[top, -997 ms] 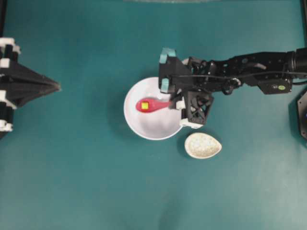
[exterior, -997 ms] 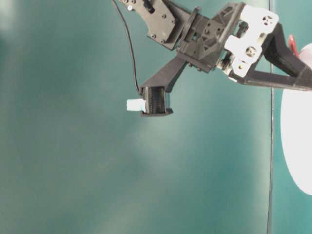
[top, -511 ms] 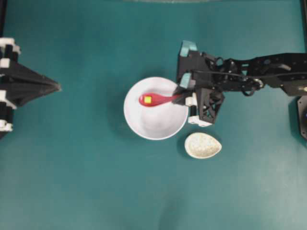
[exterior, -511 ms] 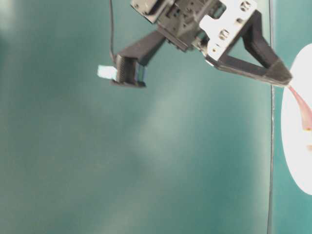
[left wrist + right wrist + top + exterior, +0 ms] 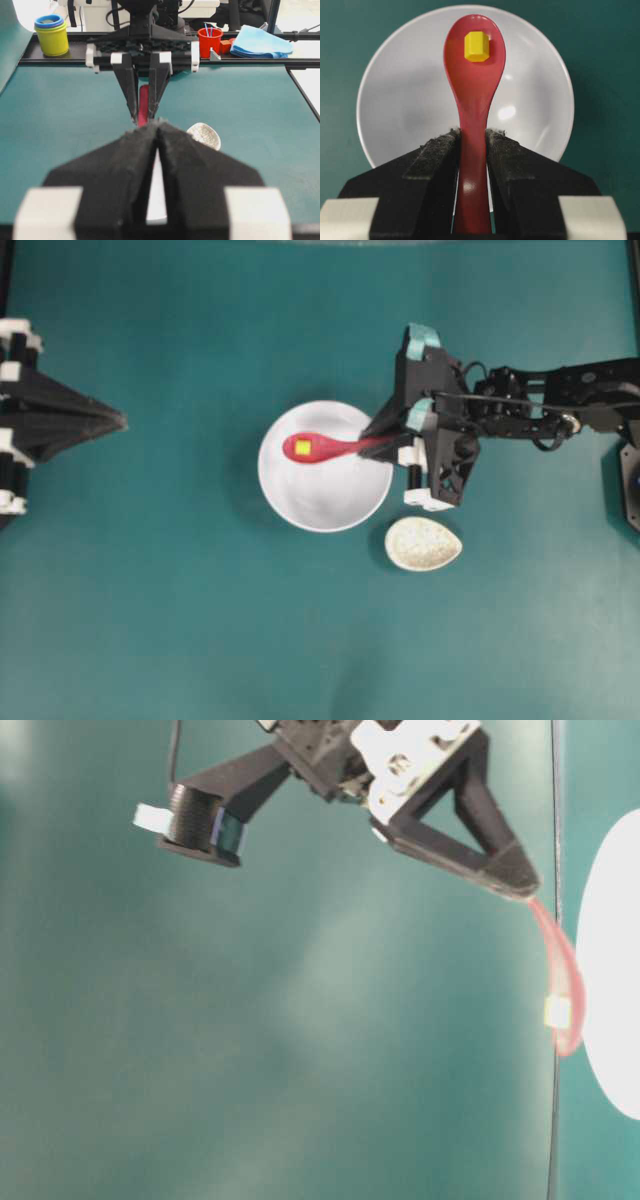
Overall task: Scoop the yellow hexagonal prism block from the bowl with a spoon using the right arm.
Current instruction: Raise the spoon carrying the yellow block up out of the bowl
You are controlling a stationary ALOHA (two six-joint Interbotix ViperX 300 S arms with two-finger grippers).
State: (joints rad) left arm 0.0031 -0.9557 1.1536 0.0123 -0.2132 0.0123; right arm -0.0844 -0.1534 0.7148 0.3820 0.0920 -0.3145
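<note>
The right arm's black gripper (image 5: pixel 472 145) is clamped on the handle of the glossy pinkish-red soup spoon (image 5: pixel 474 85), whose scoop carries the small yellow hexagonal prism block (image 5: pixel 476 46) above the large round white bowl (image 5: pixel 405 105). A speckled off-white egg-shaped dish (image 5: pixel 423 543) lies just beside the bowl. The left arm's black pointed gripper (image 5: pixel 158 131) sits well apart from them, its fingers together.

black arm (image 5: pixel 540 415), white fittings, teal-padded end effector (image 5: pixel 385 437).

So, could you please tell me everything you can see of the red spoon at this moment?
The spoon is glossy pinkish-red, ceramic or plastic by its shine, with an oval scoop and a short straight handle. The right gripper is shut on the handle, its dark pads pressing both sides. The scoop faces up over the white bowl and carries the yellow hexagonal block near its tip. The table-level view suggests it is lifted clear of the bowl.
</note>
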